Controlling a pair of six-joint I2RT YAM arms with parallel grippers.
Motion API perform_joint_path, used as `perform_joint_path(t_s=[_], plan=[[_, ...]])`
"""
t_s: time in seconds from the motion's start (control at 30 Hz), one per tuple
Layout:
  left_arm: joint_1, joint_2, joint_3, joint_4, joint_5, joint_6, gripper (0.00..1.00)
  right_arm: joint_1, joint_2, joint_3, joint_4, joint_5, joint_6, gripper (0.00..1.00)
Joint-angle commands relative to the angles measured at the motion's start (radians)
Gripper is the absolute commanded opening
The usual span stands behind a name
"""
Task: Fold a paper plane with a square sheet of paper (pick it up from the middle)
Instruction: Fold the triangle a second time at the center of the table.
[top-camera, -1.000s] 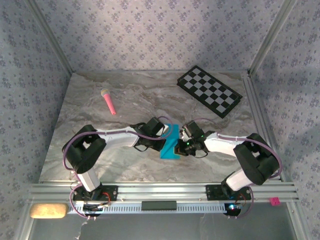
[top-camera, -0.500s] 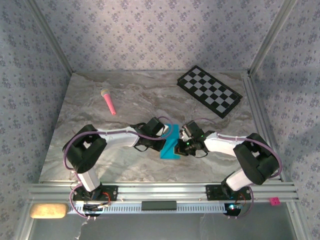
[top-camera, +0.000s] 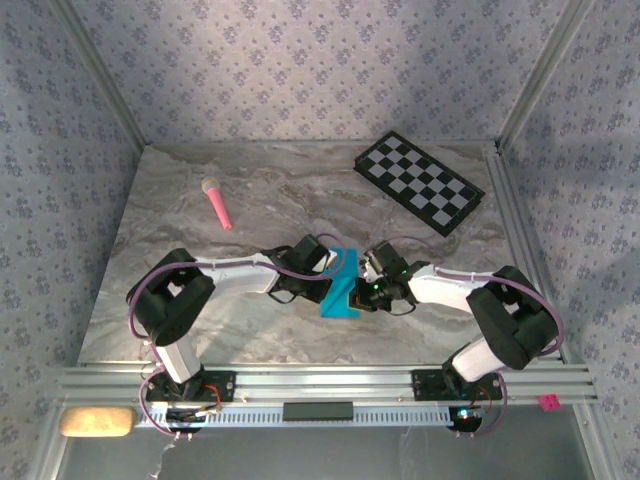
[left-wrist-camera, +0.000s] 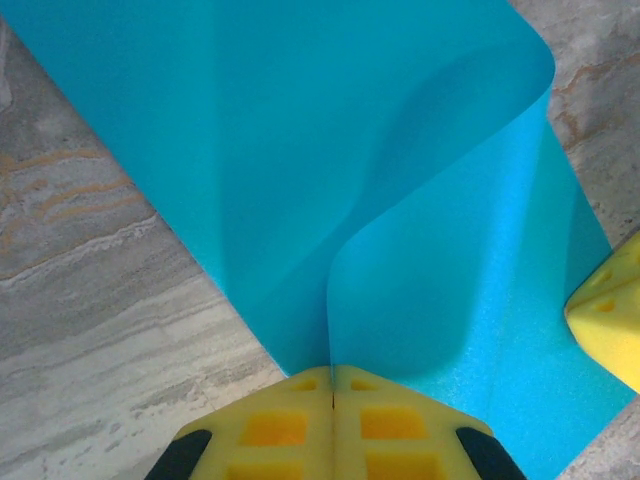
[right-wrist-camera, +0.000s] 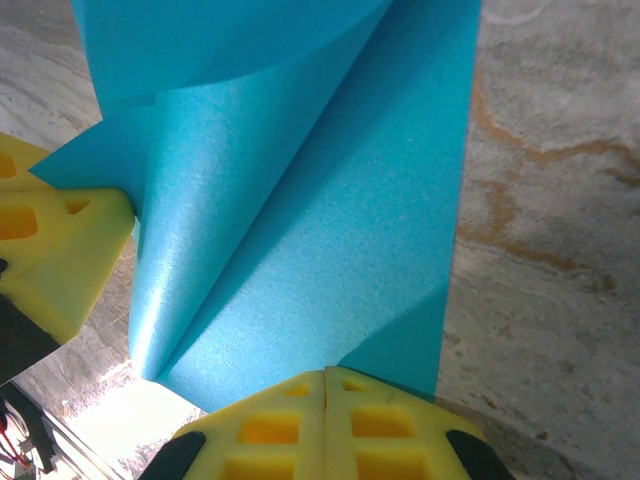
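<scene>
L gripper (left-wrist-camera: 332, 374) & R gripper (right-wrist-camera: 325, 378) each pinch square sheet of paper (left-wrist-camera: 300, 150).
Curled btwn them; edges cut off in wrist views, arms partly cover it from above.

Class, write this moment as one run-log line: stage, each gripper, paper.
stage: mid-fold | left gripper: shut on paper | right gripper: shut on paper | paper: one flap curled over

Noted a flat black-and-white checkered board (top-camera: 419, 183) at the far right corner of the grey marbled table (top-camera: 250, 190), and a yellow-tipped pink stick (top-camera: 217, 203) near its far left.
</scene>
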Motion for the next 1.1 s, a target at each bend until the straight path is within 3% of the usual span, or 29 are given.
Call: perform_joint_path(t_s=[0.0,0.27,1.07], plan=[[0.006,0.010,0.006,0.000,0.018,0.008,0.02,-0.008,0.023,0.001,-0.055,0.040,-0.018,0.03],[0.005,-0.037,-0.001,0.020,0.011,0.008,0.02,-0.012,0.024,-0.004,-0.058,0.044,-0.022,0.03],[0.006,0.006,-0.015,0.021,-0.015,-0.015,0.02,-0.011,0.025,-0.003,-0.063,0.046,-0.021,0.03]])
